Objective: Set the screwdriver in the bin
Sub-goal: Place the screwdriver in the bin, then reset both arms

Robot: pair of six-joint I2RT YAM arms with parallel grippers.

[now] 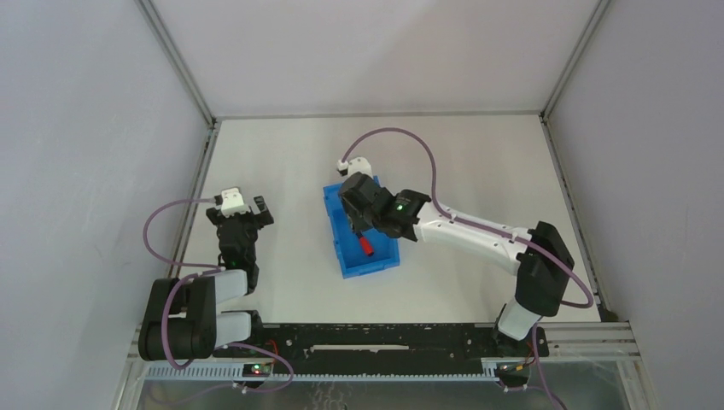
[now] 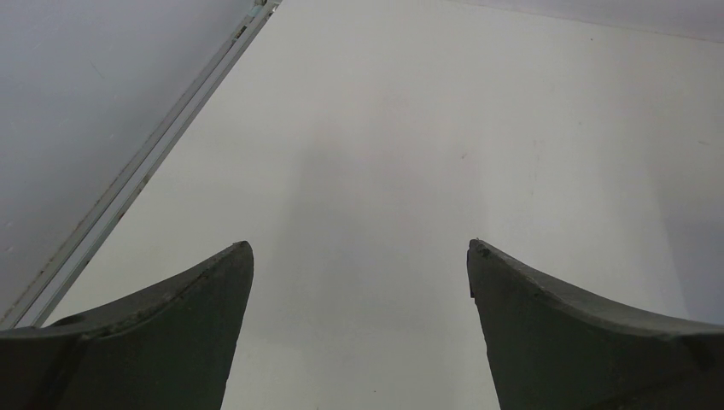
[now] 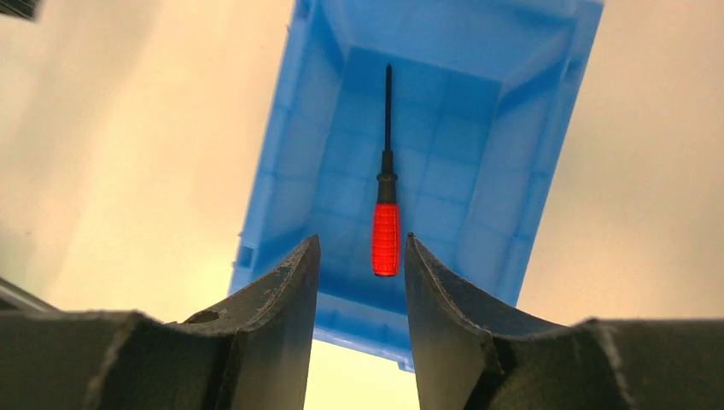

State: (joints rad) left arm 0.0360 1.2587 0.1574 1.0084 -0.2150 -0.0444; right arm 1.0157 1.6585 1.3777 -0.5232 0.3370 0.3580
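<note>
The white table (image 1: 282,162) sits inside grey walls (image 1: 85,128). A blue bin (image 1: 335,232) stands near the middle of the table. Nothing else lies loose on the table. A purple cable (image 1: 410,137) loops over the right arm, and another one curls beside the left arm.

The screwdriver (image 3: 386,239) lies flat on the floor of the bin. Its red handle is at the near end and its thin black shaft points to the far end.

The right arm reaches out long from its base. The right gripper (image 3: 360,239) hangs over the bin and points down into it. Its fingers have a small gap between them and hold nothing. The left arm is folded up close to its base. The left gripper (image 2: 359,245) is over bare table, well apart from the bin. Its fingers are spread wide and hold nothing.

From the top camera, the right gripper covers the far part of the bin and the shaft, so only the red handle shows there.
</note>
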